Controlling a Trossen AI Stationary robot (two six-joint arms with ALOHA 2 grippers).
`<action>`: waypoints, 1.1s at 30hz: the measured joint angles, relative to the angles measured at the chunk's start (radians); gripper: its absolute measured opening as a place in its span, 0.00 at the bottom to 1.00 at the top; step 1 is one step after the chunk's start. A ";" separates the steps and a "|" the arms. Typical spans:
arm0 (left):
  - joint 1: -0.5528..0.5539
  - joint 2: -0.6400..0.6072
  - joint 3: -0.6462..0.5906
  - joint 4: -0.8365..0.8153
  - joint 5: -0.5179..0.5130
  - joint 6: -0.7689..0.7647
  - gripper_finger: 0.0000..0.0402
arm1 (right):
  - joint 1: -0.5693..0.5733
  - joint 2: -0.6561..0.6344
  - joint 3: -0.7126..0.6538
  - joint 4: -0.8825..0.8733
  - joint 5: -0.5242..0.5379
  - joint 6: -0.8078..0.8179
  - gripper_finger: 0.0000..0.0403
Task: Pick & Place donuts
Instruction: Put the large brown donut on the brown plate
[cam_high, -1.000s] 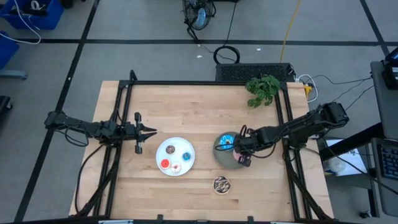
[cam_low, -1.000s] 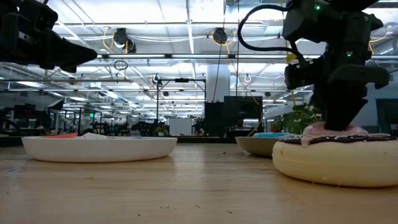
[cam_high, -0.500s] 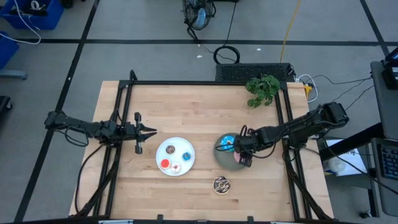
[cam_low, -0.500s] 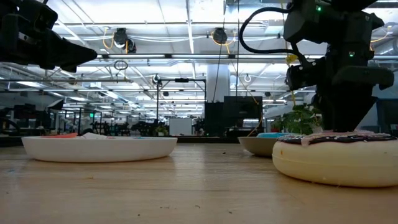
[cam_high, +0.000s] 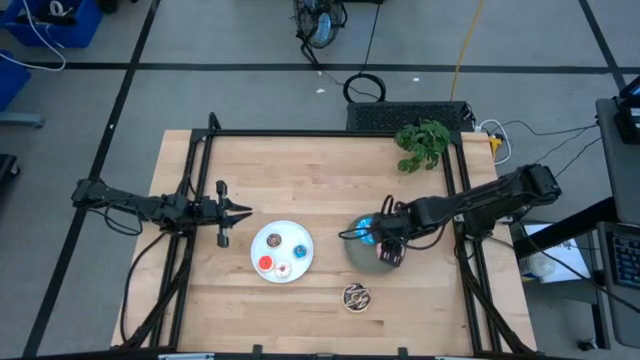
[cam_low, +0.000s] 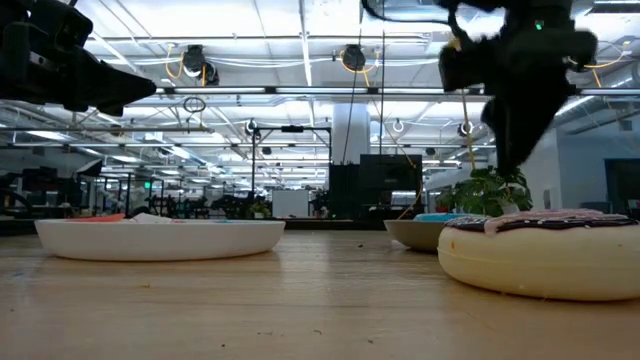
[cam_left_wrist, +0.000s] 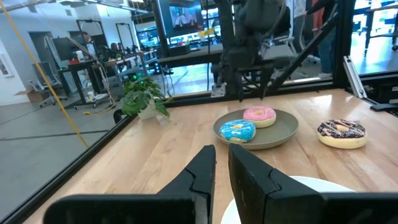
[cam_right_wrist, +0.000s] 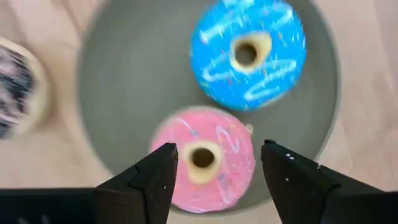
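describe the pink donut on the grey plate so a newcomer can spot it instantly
Find the round grey plate on the table's right half, under the right gripper, which hangs open above it. Two large donuts lie on it: the pink donut beside the blue donut. It is the only large pink ring.

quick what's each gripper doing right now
Left gripper: slightly open, empty, waiting beside the white plate.
Right gripper: open, empty, above the pink donut.
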 joint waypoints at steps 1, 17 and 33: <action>0.000 0.000 0.000 0.000 0.000 0.000 0.13 | 0.005 0.000 0.018 0.002 -0.002 0.003 0.53; 0.000 0.000 0.000 0.002 0.000 0.000 0.13 | 0.334 0.138 0.395 0.044 0.132 -0.004 0.30; 0.000 0.000 0.000 0.003 0.000 -0.004 0.13 | 0.420 0.549 0.755 -0.139 0.103 -0.258 0.04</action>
